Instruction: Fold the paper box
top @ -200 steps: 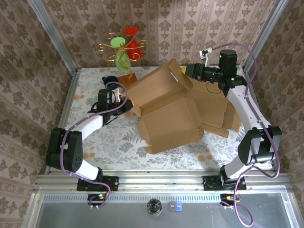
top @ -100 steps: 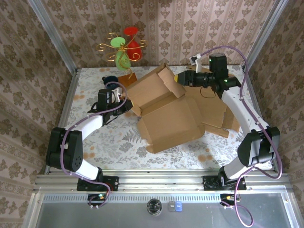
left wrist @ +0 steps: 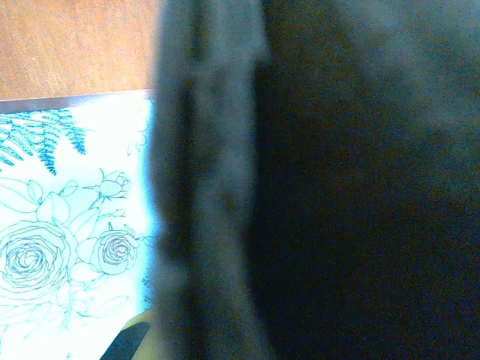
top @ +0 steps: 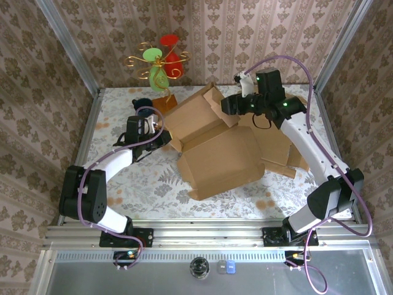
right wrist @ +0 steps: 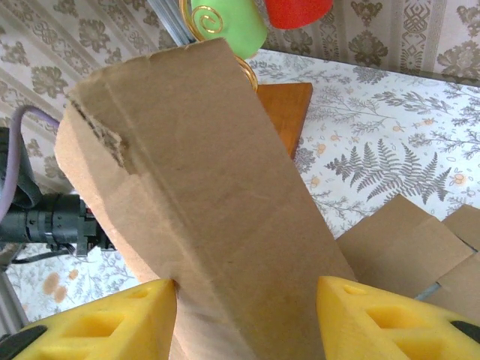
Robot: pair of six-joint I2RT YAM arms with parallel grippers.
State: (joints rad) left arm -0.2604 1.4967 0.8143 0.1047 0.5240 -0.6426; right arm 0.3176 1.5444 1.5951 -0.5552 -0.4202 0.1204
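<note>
Flap (right wrist: 195,180) of cardboard box (top: 218,157) sits between parted pads (right wrist: 112,315) of right gripper (right wrist: 246,285), grip unclear; left gripper (top: 163,135), closed, steadies the box's corner, I judge.

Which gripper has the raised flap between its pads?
The right gripper, yellow pads flanking the flap; the left gripper is shut at the box's left corner.

The paper box (top: 218,161) is lying half-folded over the middle of the table (top: 147,178), plain brown corrugated card, no print on it. Its broad front panel is facing up, nearest the table's front edge. Behind that, the rear flap (top: 212,104) is standing raised at a tilt toward the table's far side, one top corner torn and showing ragged fluting. More flat panels (top: 285,147) are spreading out toward the table's right side
</note>
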